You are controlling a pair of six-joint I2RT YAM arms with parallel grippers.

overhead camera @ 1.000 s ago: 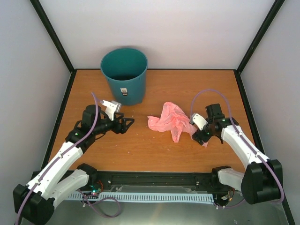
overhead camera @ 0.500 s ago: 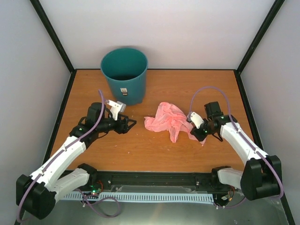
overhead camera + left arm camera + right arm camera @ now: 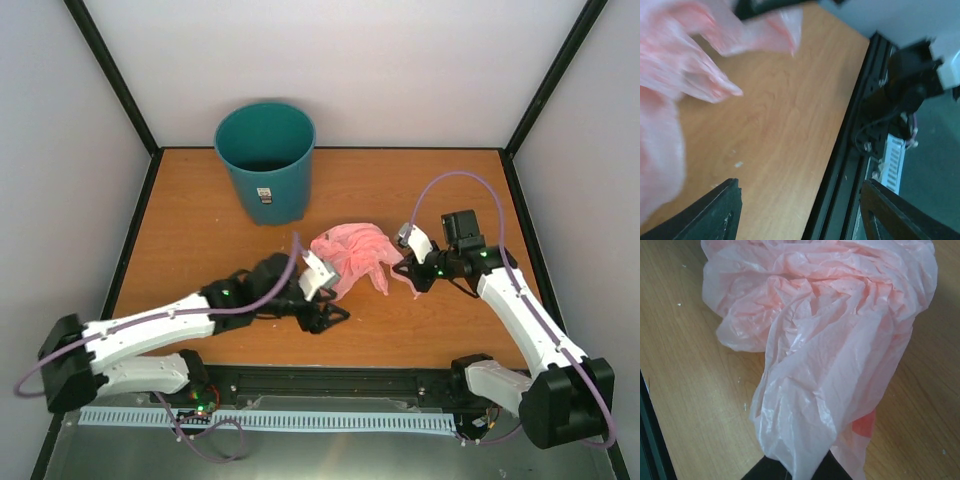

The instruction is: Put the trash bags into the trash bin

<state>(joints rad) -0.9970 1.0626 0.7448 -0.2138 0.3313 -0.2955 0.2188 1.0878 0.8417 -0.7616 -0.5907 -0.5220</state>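
One bag (image 3: 350, 255): pink, thin and crumpled, lying on the tabletop (image 3: 190, 220) about midway between the side edges, outside the bin.
Bin (image 3: 265, 165): teal and upright, at the far edge towards the far-left corner, with its small white label facing the near edge.
Right claw (image 3: 405, 267): at the bag's right side, closed on a fold of the plastic. In the wrist view the bag drapes down and narrows in between its dark tips.
Left claw (image 3: 335, 317): well above the tabletop towards the near edge, just beside the bag's near-left side. Its fingers (image 3: 715, 210) are spread wide and hold nothing.
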